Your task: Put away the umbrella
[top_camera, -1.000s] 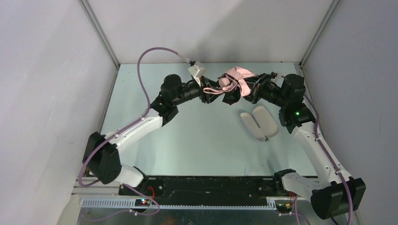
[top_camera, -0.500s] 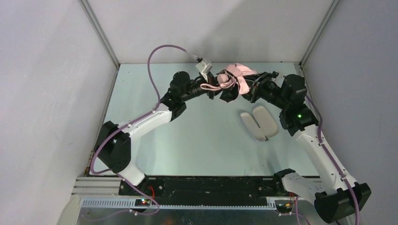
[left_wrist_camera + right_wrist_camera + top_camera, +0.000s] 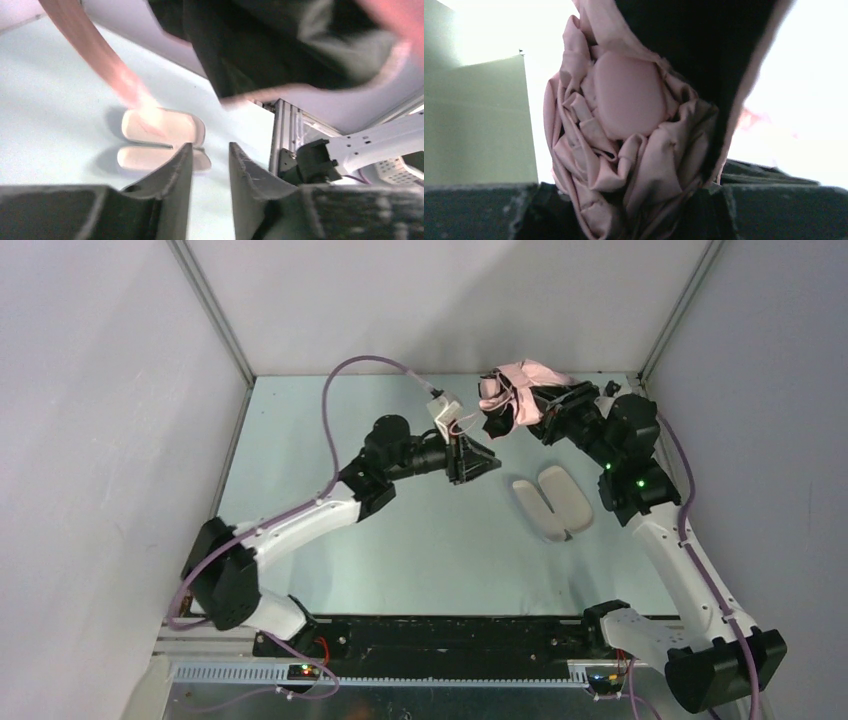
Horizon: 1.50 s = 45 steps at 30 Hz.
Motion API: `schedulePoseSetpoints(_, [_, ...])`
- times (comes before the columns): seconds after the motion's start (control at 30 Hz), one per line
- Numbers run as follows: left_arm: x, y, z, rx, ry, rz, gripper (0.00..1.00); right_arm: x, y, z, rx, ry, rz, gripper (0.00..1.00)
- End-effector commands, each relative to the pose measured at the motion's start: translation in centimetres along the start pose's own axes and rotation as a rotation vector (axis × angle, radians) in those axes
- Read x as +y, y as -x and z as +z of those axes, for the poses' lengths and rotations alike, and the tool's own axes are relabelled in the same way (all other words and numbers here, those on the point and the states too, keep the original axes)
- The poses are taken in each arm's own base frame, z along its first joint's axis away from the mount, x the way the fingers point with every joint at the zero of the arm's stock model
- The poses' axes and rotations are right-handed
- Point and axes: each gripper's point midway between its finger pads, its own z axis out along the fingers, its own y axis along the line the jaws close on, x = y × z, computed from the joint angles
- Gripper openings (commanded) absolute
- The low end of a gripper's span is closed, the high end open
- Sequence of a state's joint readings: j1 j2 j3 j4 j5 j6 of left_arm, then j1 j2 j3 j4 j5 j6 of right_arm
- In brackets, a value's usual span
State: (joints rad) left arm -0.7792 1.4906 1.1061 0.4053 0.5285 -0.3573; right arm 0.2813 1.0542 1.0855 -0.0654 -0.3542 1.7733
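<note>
Smooth off-white hard case [image 3: 550, 502] is lying as two oblong halves side by side, right of centre on the matte pale-green desk [image 3: 300, 440]. Left gripper [image 3: 487, 462] is hovering just beyond, jaws slightly parted, gripping nothing. Right gripper [image 3: 538, 410] is clenching the umbrella [image 3: 515, 385] above the back of the desk: crumpled thin pink fabric, black underside showing.

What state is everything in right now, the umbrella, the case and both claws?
umbrella, collapsed, pink fabric bunched up, gripped at one end, not in the case
case, lying open on the table, two halves side by side, nothing in it
right claw, shut on the umbrella
left claw, slightly open, nothing between its fingers
</note>
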Motion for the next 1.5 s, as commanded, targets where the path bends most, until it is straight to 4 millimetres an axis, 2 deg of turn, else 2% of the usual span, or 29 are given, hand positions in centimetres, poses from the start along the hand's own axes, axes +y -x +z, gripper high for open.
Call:
schedulePoseSetpoints(0.0, [-0.4,2.1,-4.0,-0.038,0.097,-0.029,0.47,3.7,-0.6,-1.1,0.047,0.167,-0.261,0.0])
schedulePoseSetpoints(0.03, [-0.6,1.9,-5.1,-0.022,0.118,-0.025,0.53,3.2,-0.2,-1.1,0.041,0.164,-0.313,0.0])
schedulePoseSetpoints(0.07, [-0.3,1.9,-5.8,-0.021,0.15,-0.011,0.63,2.9,-0.3,-1.2,0.054,0.16,-0.337,0.0])
schedulePoseSetpoints(0.17, [-0.5,2.2,-8.7,-0.005,0.232,0.017,0.79,1.6,-0.1,-1.2,0.079,0.15,-0.426,0.0])
schedulePoseSetpoints(0.2, [-0.4,2.5,-9.3,-0.002,0.252,0.036,0.9,1.4,-0.1,-1.2,0.083,0.151,-0.439,0.0])
schedulePoseSetpoints(0.27, [-0.3,2.8,-11.1,0.021,0.315,0.037,0.98,1.4,-0.6,-1.4,0.104,0.182,-0.498,0.0])
schedulePoseSetpoints(0.37, [-0.6,6.3,-12.4,-0.037,0.347,0.018,0.99,1.0,-1.3,-1.6,0.154,0.219,-0.582,0.0])
schedulePoseSetpoints(0.4, [-0.7,6.8,-12.4,-0.046,0.344,-0.033,1.0,1.1,-1.6,-1.7,0.167,0.254,-0.612,0.0])
schedulePoseSetpoints(0.47, [-0.8,9.1,-11.9,-0.091,0.314,-0.138,1.0,0.9,-2.4,-2.0,0.214,0.3,-0.666,0.0])
schedulePoseSetpoints(0.57, [-0.6,11.1,-11.3,-0.136,0.251,-0.357,1.0,0.3,-3.7,-2.5,0.313,0.337,-0.713,0.0])
schedulePoseSetpoints(0.6, [-0.4,11.8,-10.7,-0.149,0.223,-0.379,1.0,0.2,-3.8,-2.4,0.328,0.344,-0.717,0.0])
schedulePoseSetpoints(0.73, [-1.4,12.3,-9.3,-0.12,0.114,-0.447,1.0,-0.5,-4.1,-2.6,0.361,0.313,-0.695,0.0])
schedulePoseSetpoints(0.87, [-2.2,11.3,-7.8,-0.077,0.053,-0.491,1.0,-1.1,-3.5,-2.3,0.331,0.254,-0.634,0.0])
schedulePoseSetpoints(1.0, [-1.6,10.1,-8.1,-0.078,0.099,-0.518,1.0,-2.3,-2.2,-1.6,0.275,0.131,-0.437,0.0])
schedulePoseSetpoints(1.07, [-0.9,9.4,-8.5,-0.094,0.143,-0.528,1.0,-5.7,-0.4,-0.9,0.211,-0.07,-0.195,0.0])
schedulePoseSetpoints(1.1, [-0.5,8.8,-8.7,-0.098,0.17,-0.541,1.0,-9.1,0.5,-0.8,0.179,-0.236,-0.034,0.0])
schedulePoseSetpoints(1.13, [-0.4,8.5,-8.8,-0.099,0.177,-0.547,1.0,-10.9,0.8,-0.9,0.173,-0.321,0.041,0.0])
schedulePoseSetpoints(1.17, [-0.1,7.9,-8.9,-0.098,0.19,-0.559,1.0,-14.1,1.1,-1.4,0.172,-0.466,0.162,0.0])
schedulePoseSetpoints(1.2, [0.0,7.6,-8.9,-0.095,0.197,-0.567,1.0,-15.5,1.4,-1.9,0.166,-0.533,0.215,0.0])
schedulePoseSetpoints(1.23, [0.4,6.8,-9.0,-0.081,0.215,-0.581,1.0,-17.9,1.3,-2.9,0.164,-0.657,0.305,0.0])
schedulePoseSetpoints(1.33, [1.2,4.9,-9.2,-0.031,0.269,-0.631,1.0,-20.4,1.2,-4.5,0.136,-0.813,0.382,0.0])
schedulePoseSetpoints(1.47, [1.6,2.8,-9.1,0.032,0.316,-0.709,1.0,-21.3,0.6,-5.5,0.146,-0.912,0.461,0.0])
